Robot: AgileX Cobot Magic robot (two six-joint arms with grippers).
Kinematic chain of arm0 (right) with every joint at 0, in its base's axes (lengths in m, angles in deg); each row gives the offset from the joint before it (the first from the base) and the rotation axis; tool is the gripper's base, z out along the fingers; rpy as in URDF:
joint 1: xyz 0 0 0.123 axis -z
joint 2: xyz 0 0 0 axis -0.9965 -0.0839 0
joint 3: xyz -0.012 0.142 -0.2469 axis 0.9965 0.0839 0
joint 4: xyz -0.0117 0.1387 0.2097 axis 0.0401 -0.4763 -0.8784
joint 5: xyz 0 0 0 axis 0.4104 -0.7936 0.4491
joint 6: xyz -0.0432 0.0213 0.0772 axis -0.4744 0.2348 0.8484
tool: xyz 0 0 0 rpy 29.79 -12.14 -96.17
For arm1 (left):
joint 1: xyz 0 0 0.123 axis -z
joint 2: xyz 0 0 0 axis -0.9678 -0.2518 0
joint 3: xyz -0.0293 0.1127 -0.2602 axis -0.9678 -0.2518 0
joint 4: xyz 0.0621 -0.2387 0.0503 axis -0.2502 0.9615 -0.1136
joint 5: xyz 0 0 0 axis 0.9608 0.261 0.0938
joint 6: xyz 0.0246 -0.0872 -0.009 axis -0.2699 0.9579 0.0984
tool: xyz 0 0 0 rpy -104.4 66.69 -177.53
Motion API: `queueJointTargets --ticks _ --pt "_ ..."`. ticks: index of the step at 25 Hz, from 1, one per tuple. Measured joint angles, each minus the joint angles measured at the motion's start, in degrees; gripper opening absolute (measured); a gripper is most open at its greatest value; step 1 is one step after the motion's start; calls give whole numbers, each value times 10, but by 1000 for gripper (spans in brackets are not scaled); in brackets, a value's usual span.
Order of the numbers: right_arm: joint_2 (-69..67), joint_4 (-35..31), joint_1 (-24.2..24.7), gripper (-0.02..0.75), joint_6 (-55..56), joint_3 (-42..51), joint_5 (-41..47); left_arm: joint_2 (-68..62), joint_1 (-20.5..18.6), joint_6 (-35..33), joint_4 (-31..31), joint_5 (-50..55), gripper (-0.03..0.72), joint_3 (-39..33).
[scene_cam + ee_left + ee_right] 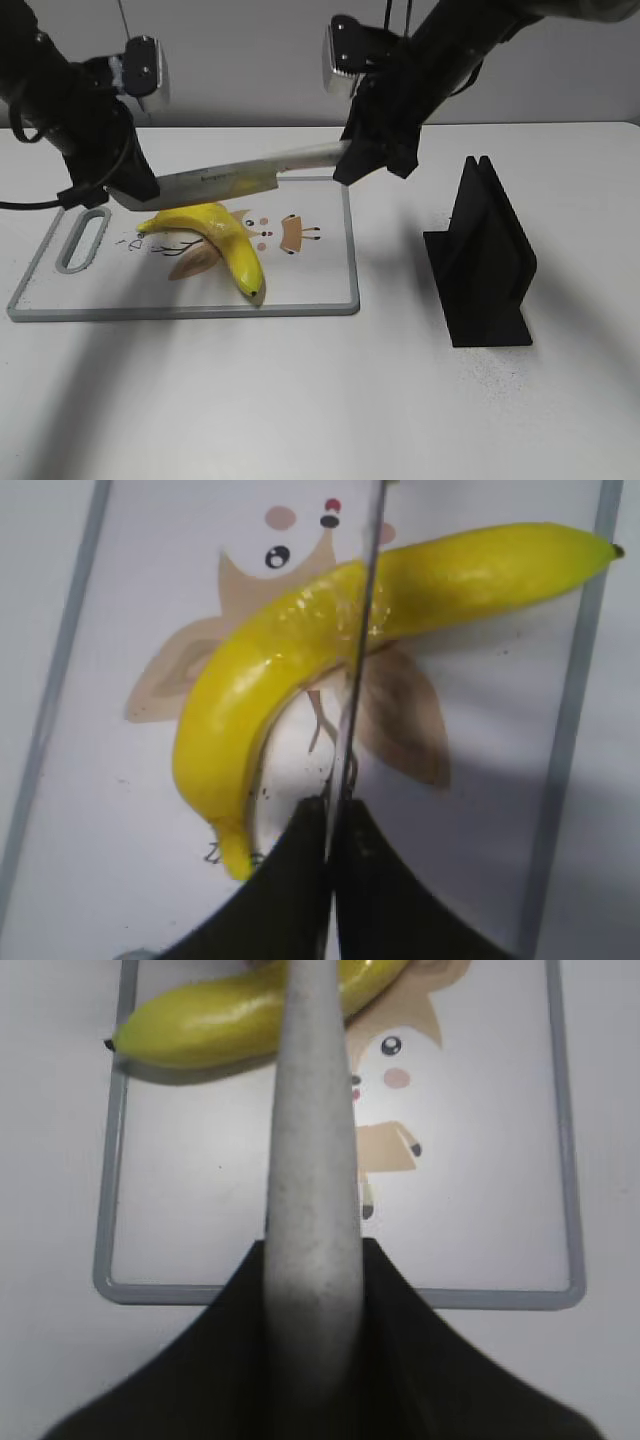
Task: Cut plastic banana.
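A yellow plastic banana [225,243] lies on the white cutting board [310,290]. A knife [230,178] with a grey handle [312,1160] is held level just above the banana. My right gripper [352,160] is shut on the handle. My left gripper [118,188] is shut on the tip of the blade [355,680]. In the left wrist view the blade edge runs across the banana's middle [300,650]. In the right wrist view the banana [200,1025] lies beyond the handle.
A black knife stand [485,255] is on the table to the right of the board. The board has a handle slot [83,240] at its left end and a cartoon print [290,233].
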Motion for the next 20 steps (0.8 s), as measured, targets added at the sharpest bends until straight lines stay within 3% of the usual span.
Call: queueJointTargets --ticks 8,20 --pt "-107 15 5 174 -1 -5 -21 -96 1 -1 26 -26 11 7" --pt "-90 32 2 174 -2 -5 -33 -102 4 1 25 -33 7 4"
